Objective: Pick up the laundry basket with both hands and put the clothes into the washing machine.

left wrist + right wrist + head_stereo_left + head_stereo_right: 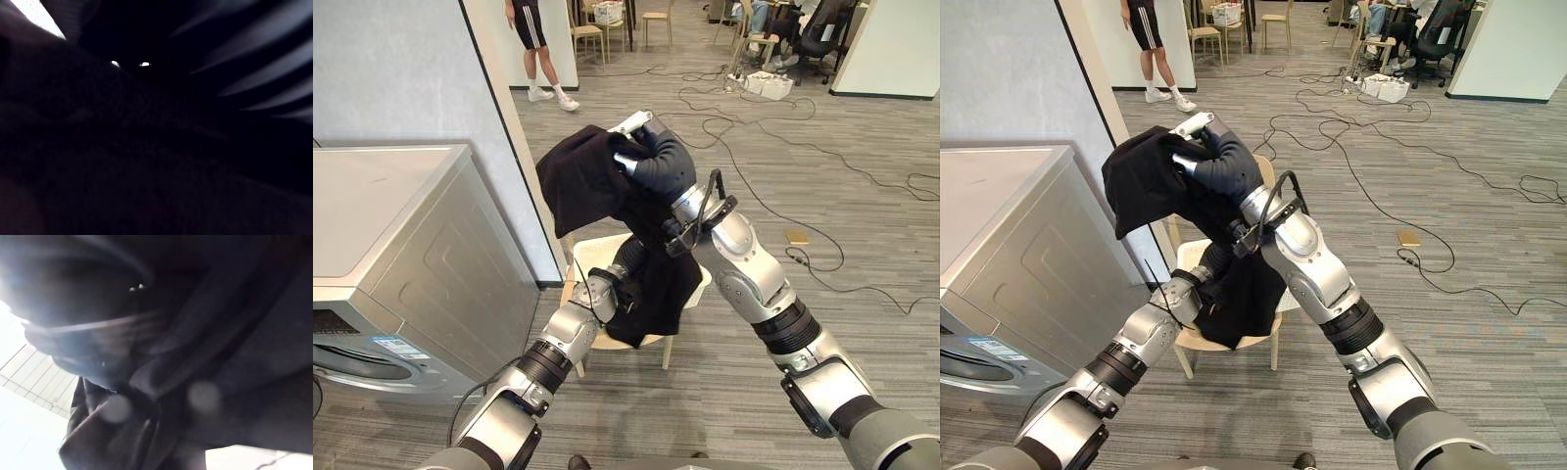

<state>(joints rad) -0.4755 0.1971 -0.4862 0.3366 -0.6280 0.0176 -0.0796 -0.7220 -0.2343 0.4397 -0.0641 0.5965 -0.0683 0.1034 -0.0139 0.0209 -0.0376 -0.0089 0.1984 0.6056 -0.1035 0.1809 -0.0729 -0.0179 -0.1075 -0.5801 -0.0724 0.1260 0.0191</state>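
While right hand (651, 162) fingers (631, 123) clamp black clothes (578, 181) aloft, left hand's (628, 257) grip is hidden; washer label (399, 347) illegible.

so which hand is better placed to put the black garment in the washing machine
Right, probably: the right hand grips the black garment, raised high above the laundry basket, with the washing machine to its left. The left hand sits low at the basket, buried under hanging cloth.

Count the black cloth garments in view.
1 seen: the black cloth garment is held up by the right hand and hangs into the white plastic laundry basket; others may hide under it.
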